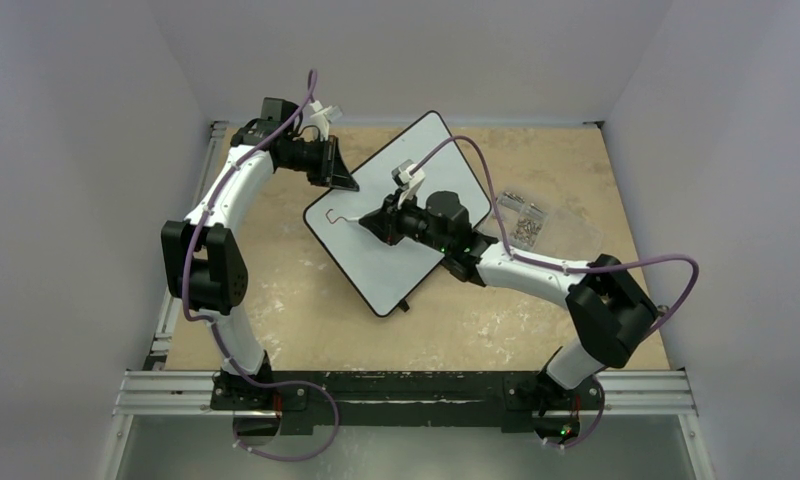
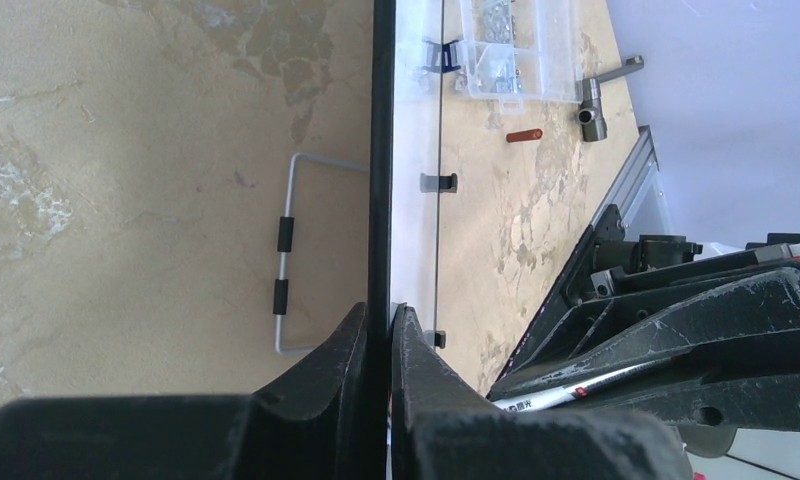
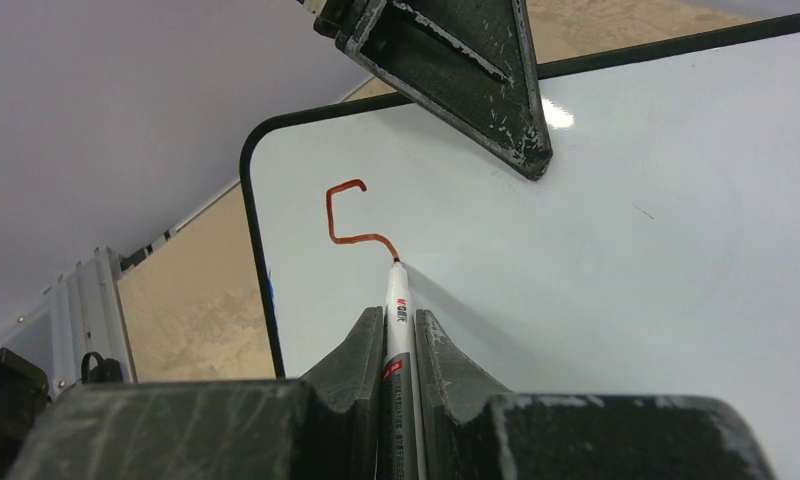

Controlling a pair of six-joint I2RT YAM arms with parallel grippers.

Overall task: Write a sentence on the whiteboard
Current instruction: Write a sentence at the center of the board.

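Note:
The whiteboard (image 1: 381, 272) is held skewed above the table, black-rimmed with rounded corners. My left gripper (image 1: 342, 177) is shut on its far-left edge; in the left wrist view the black rim (image 2: 381, 150) runs between the closed left gripper (image 2: 384, 320). My right gripper (image 3: 399, 325) is shut on a white marker (image 3: 397, 300) with its tip touching the whiteboard (image 3: 626, 280). Of the sentence, one hooked reddish-brown stroke (image 3: 341, 225) shows near the board's corner, ending at the tip. In the top view this stroke (image 1: 338, 213) lies just left of the right gripper (image 1: 378, 222).
A small clear plastic box (image 1: 521, 217) of metal bits sits right of the board, also in the left wrist view as the box (image 2: 516, 45). A red-brown cap (image 2: 524, 135), a grey T-shaped tool (image 2: 596, 100) and a wire bracket (image 2: 286, 260) lie on the table.

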